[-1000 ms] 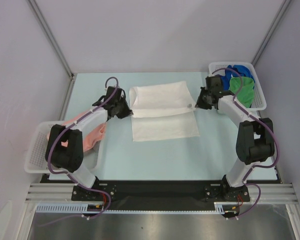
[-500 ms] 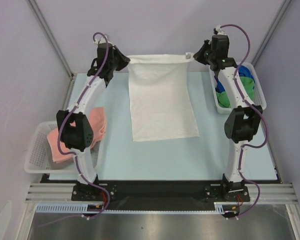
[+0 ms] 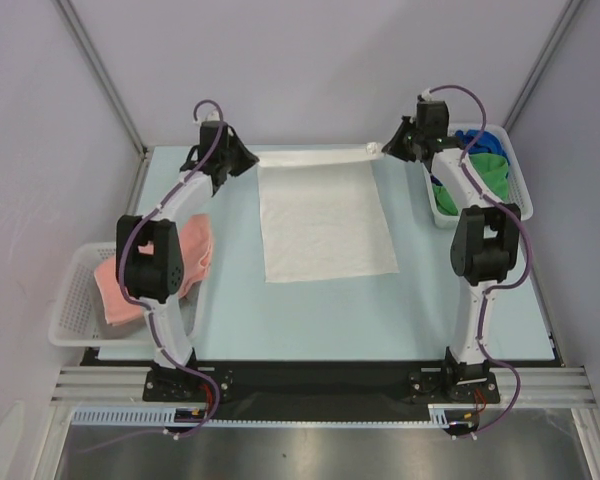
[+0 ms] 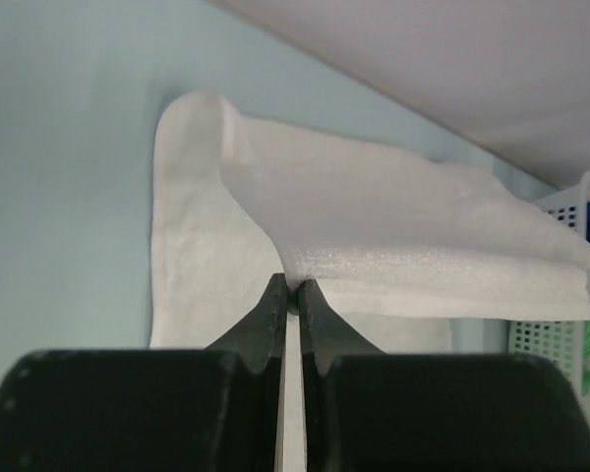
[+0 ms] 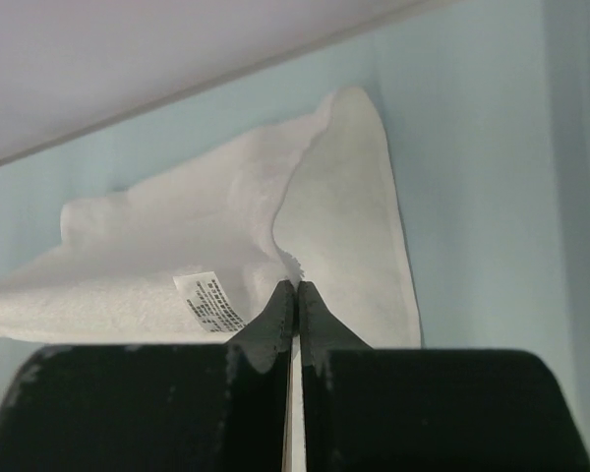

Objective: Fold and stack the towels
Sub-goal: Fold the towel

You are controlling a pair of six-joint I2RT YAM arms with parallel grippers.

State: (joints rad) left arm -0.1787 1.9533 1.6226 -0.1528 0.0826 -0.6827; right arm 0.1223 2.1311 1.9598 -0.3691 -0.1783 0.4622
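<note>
The white towel is still loosely doubled over as it is seen a second earlier. Its far edge has been carried up and away from the arms and is now being brought down again towards the arms. The cloth is thereby being folded over. Most of it is laid flat in one layer, with only the far edge held well above the surface. The folding step is judged to be under way, and no fold has yet been completed in this towel.

The left hand is clamped on the far left corner, the fingers closed on a pinch of cloth in the left wrist view. The right hand is clamped on the far right corner, and the tag is seen just beside its tips. The far edge is stretched taut between the two hands, and the rest of the towel is spread from them towards the arm bases.

A pink towel is draped over the rim of the left basket. A blue towel and a green towel are left in the right basket.
</note>
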